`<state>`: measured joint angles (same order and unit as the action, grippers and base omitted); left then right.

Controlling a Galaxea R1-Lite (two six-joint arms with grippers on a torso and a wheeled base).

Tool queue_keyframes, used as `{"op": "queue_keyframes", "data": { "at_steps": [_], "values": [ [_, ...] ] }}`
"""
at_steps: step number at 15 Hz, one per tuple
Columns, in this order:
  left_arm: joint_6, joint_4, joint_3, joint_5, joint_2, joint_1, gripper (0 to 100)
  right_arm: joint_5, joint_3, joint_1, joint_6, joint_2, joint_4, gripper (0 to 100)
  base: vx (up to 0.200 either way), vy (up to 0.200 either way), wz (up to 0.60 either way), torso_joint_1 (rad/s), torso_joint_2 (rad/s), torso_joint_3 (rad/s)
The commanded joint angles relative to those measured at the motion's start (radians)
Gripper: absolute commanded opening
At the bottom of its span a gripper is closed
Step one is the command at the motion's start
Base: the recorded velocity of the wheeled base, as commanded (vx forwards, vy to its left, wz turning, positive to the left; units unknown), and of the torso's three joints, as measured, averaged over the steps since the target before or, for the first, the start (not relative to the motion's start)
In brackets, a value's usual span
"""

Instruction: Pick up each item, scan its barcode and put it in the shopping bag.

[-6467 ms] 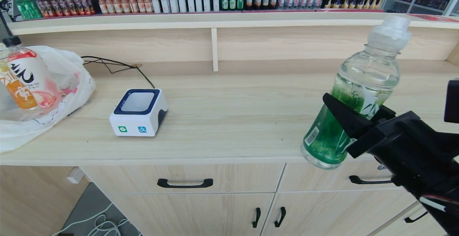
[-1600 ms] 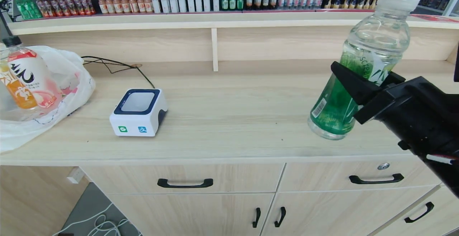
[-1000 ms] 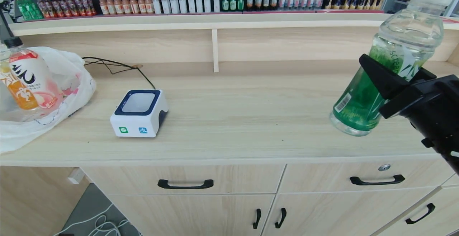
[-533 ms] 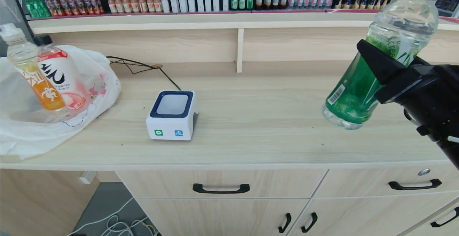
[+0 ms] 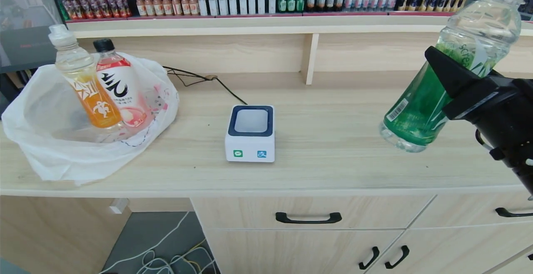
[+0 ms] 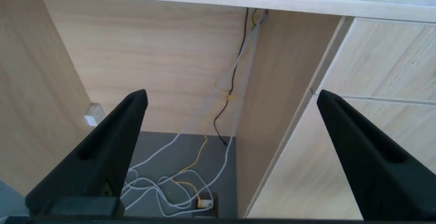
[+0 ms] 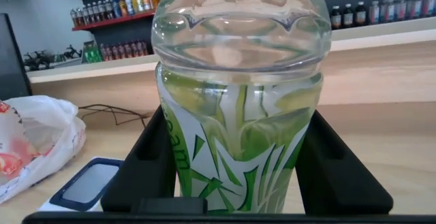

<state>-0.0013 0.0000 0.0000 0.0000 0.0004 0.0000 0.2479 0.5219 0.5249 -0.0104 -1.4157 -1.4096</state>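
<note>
Checkout counter (image 5: 333, 140), head view. The right gripper (image 5: 462, 63) is clamped on the green-labelled bottle (image 5: 420, 107), one black finger on each side of the label, as the right wrist view confirms with the bottle (image 7: 238, 81) filling the space between the gripper's (image 7: 238, 163) fingers. The bottle is held in the air over the right part of the counter, tilted with its cap up and to the right and its base lowest. A barcode (image 5: 396, 110) shows on the side facing left. The white scanner (image 5: 250, 133) with a dark-framed window sits on the counter near the middle, well apart from the bottle, with a black cable (image 5: 200, 78) running back from it. At the left end lies the white shopping bag (image 5: 50, 157), open, holding an orange bottle (image 5: 85, 86) and a pink-and-white bottle (image 5: 120, 90), both leaning and side by side. The left gripper (image 6: 231, 98) hangs below the countertop with its fingers spread wide apart and nothing between them, facing a cabinet recess with cords on the floor (image 6: 184, 183).
</note>
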Motion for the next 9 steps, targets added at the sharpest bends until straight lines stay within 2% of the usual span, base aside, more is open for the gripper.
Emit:
{"op": "queue_keyframes", "data": {
  "at_steps": [1, 9],
  "values": [
    [0.000, 0.000, 0.000, 0.000, 0.000, -0.002, 100, 0.004, -0.010, 0.001, -0.005, 0.003, -0.008, 0, 0.000, 0.200, 0.00, -0.002, 0.01, 0.002],
    [0.000, 0.000, 0.000, 0.000, 0.000, -0.002, 100, -0.007, -0.046, -0.032, -0.013, 0.006, -0.042, 0, 0.000, 0.200, 0.00, 0.003, 0.00, 0.003]
  ]
}}
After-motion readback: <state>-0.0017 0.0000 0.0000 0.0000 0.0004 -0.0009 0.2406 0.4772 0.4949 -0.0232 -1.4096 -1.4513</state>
